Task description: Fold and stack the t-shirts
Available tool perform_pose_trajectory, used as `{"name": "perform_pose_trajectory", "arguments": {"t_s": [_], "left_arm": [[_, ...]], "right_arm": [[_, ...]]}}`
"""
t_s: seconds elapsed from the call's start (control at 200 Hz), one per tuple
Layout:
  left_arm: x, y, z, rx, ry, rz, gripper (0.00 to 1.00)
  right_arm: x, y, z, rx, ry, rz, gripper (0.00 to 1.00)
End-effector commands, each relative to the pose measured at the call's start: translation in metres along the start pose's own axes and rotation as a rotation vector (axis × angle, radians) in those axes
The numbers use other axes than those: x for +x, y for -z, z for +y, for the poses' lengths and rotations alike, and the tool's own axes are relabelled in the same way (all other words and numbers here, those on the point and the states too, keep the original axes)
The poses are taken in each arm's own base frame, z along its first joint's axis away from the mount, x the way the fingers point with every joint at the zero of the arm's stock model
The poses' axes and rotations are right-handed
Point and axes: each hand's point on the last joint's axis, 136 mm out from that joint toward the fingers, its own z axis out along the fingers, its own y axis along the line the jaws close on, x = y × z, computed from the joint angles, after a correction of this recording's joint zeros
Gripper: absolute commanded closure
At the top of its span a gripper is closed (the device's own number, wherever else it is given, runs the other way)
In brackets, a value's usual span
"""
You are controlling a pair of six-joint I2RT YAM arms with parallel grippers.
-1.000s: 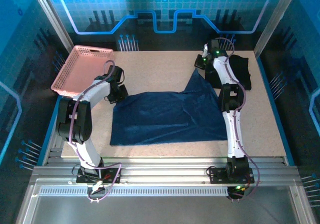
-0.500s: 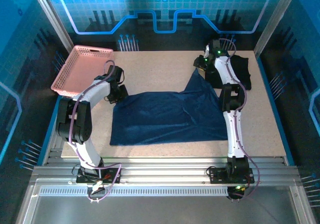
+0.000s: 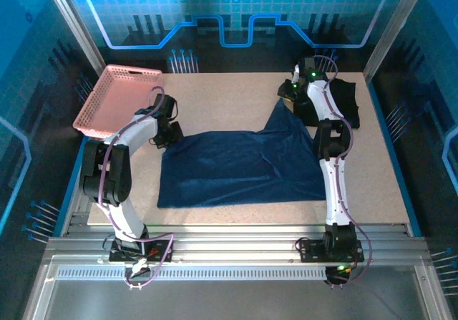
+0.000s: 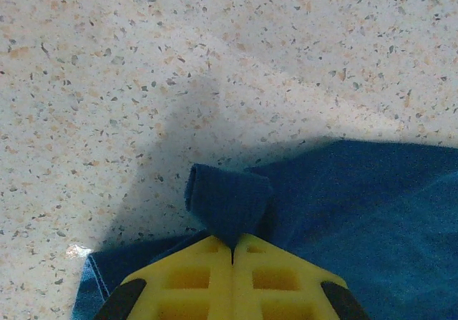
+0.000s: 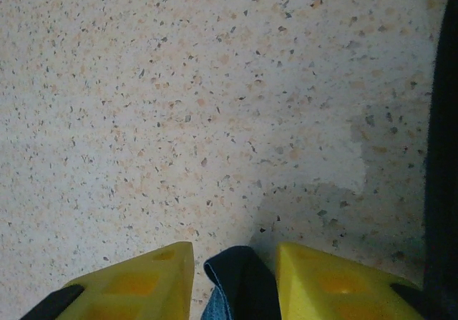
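The navy blue t-shirt [image 3: 243,166] lies spread across the middle of the table. My left gripper [image 3: 172,130] holds its far left corner just above the table. In the left wrist view the yellow fingers [image 4: 272,277] are pressed together, and my left gripper [image 4: 231,245] is shut on a small fold of navy cloth [image 4: 229,198]. My right gripper [image 3: 288,94] is at the shirt's raised far right corner. Its jaws [image 5: 235,263] stand apart with that navy corner [image 5: 243,284] loose between them. The black folded t-shirt [image 3: 343,102] lies just right of it, seen as a dark edge [image 5: 440,155].
A pink perforated basket [image 3: 118,98] stands tilted at the table's far left corner. Bare speckled tabletop [image 3: 229,94] stretches behind the navy shirt between the two grippers. The table's blue-framed edges run left and right.
The right gripper's jaws have parted from the navy corner that they gripped a second ago. The corner stays raised. The left arm and shirt have not moved.
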Motion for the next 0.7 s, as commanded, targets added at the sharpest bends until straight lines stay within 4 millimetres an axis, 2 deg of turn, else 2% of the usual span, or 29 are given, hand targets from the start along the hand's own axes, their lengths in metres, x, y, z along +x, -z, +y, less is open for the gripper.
{"name": "perform_pose_trajectory", "arguments": {"t_s": [0.0, 0.18, 0.34, 0.57, 0.695], "left_arm": [[0.0, 0.01, -0.004, 0.032, -0.02, -0.014, 1.0], [-0.004, 0.014, -0.005, 0.035, -0.026, -0.025, 1.0], [-0.01, 0.021, -0.008, 0.044, -0.029, -0.043, 1.0], [-0.022, 0.042, -0.014, 0.078, -0.04, -0.09, 1.0], [-0.027, 0.054, -0.017, 0.101, -0.045, -0.118, 1.0]], "right_arm": [[0.005, 0.002, 0.006, -0.021, -0.004, 0.023, 0.79], [-0.001, 0.01, 0.016, -0.05, -0.018, 0.005, 1.0], [-0.008, 0.03, 0.024, -0.052, -0.035, -0.016, 1.0], [-0.031, 0.086, 0.063, -0.115, -0.033, -0.113, 1.0], [-0.033, 0.107, 0.07, -0.116, -0.059, -0.129, 1.0]]}}
